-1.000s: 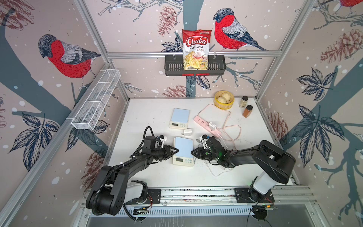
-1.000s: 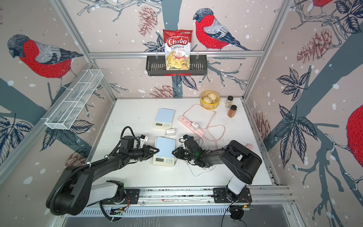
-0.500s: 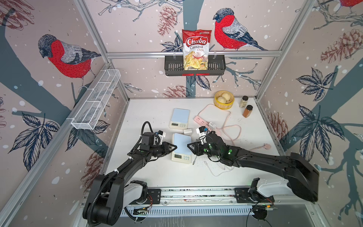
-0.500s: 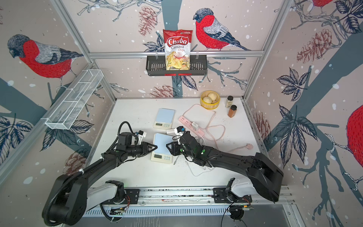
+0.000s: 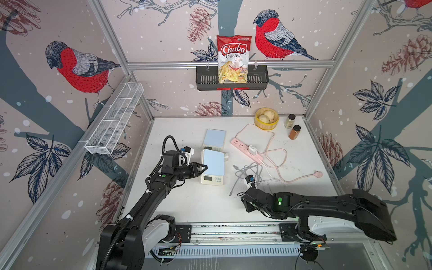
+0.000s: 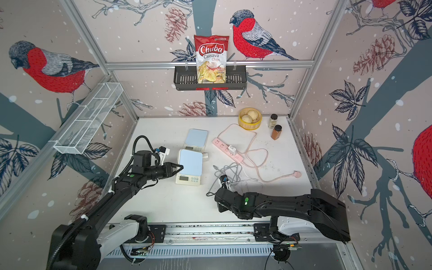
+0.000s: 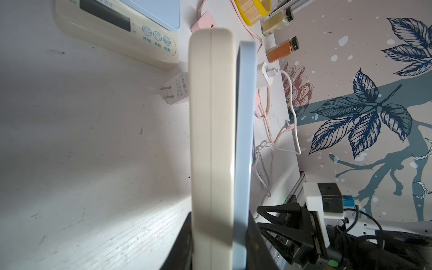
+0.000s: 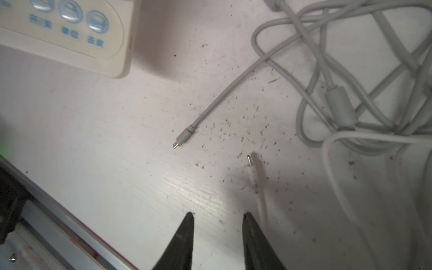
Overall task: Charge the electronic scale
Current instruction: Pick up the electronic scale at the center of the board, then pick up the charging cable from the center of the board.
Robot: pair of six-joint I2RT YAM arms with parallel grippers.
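Left gripper [image 5: 203,167] pinches the near electronic scale [image 5: 214,161] by its edge, mid-table. Right gripper [image 8: 217,215] hangs spread and empty, hidden under its wrist in both top views. Beside it, the white cable tip [image 8: 251,171] is blurred.

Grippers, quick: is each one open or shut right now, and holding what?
Left gripper: shut on the edge of the nearer electronic scale.
Right gripper: open, nothing between its jaws.
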